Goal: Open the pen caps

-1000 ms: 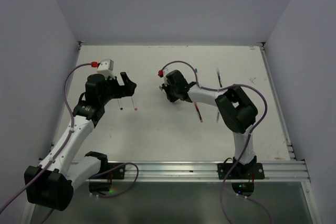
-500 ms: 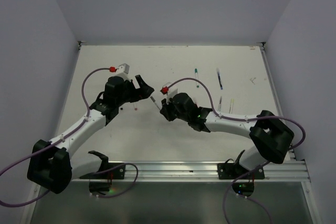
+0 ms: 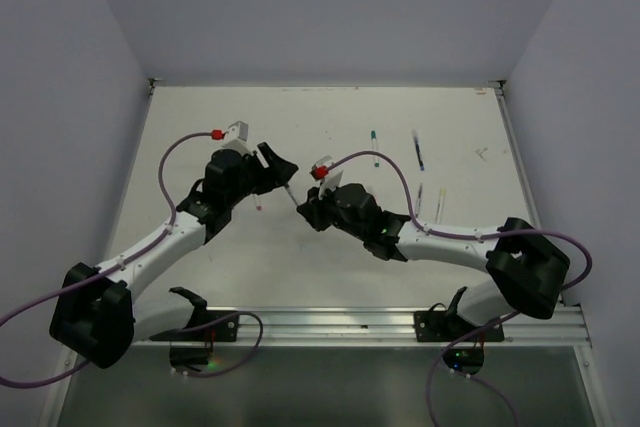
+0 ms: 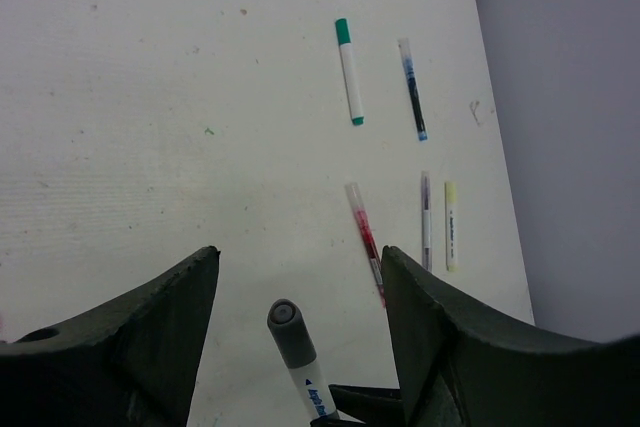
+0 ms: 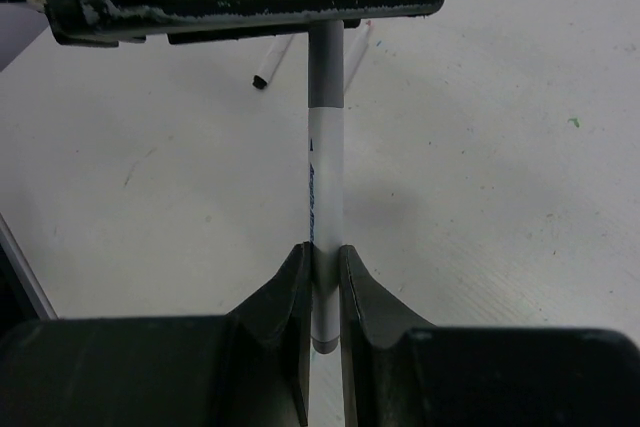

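The right end effector point(image 5: 322, 259) is clamping a white pen point(image 5: 325, 172); the left end effector point(image 4: 300, 259) is gaping around its grey cap point(image 4: 284, 333), not yet pulled. Beyond that pen, a green-capped pen point(image 4: 351, 82) is waiting.

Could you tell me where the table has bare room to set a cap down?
The table is bare at its far left corner and centrally beside the metal rail. Crowded: the right side, around the green-capped pen and blue pen.

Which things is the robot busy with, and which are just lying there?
Busy with: white pen, its grey cap, right fingers gripping it, left fingers open around the cap.
Lying about: green pen, blue pen, red pen, yellow pen.
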Robot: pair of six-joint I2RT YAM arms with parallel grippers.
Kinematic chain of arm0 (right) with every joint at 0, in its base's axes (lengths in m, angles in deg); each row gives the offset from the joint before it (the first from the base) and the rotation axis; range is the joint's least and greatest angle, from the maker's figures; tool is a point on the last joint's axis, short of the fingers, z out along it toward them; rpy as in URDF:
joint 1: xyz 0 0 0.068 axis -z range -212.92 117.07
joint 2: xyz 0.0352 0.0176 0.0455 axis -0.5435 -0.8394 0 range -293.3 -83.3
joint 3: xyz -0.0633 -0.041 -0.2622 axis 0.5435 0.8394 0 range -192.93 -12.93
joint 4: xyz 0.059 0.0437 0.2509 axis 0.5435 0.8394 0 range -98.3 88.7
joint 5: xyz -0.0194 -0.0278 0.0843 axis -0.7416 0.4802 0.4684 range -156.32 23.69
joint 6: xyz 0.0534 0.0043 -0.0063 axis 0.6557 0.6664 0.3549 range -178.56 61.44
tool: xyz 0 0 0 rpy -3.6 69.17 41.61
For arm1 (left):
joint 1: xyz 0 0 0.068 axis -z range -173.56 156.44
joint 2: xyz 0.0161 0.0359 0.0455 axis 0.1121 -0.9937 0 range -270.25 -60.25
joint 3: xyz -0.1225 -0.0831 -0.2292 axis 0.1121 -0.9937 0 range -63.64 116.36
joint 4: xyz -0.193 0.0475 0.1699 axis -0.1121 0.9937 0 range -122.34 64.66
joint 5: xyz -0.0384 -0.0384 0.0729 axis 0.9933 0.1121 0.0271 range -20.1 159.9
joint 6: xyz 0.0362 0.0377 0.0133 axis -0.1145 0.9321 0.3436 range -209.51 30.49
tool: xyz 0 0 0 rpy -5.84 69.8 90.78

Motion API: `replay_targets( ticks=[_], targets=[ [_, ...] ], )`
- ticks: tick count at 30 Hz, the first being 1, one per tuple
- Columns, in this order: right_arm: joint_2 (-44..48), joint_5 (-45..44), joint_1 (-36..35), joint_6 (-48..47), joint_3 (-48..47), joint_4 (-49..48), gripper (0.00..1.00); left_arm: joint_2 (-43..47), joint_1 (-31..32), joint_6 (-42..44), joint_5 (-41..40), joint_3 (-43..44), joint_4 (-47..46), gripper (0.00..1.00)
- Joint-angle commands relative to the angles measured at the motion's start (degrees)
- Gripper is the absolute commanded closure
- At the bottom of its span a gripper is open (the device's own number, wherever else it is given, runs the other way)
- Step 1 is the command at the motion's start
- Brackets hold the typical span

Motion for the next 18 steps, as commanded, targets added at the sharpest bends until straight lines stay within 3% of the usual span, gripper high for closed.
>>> replay_targets(
  ticks=[1,18],
  targets=[
    [2.4,-1.8,-0.3,0.9,0.4,-4.8,1.00,-0.1,1.1,-1.4,-2.1,-0.6,-4.1,0.32],
    [1.4,-0.8,-0.4,1.3,-0.4,-4.9,1.00,-1.2,3.6,-0.5,-3.8,-0.3,-5.2,0.55]
  ],
)
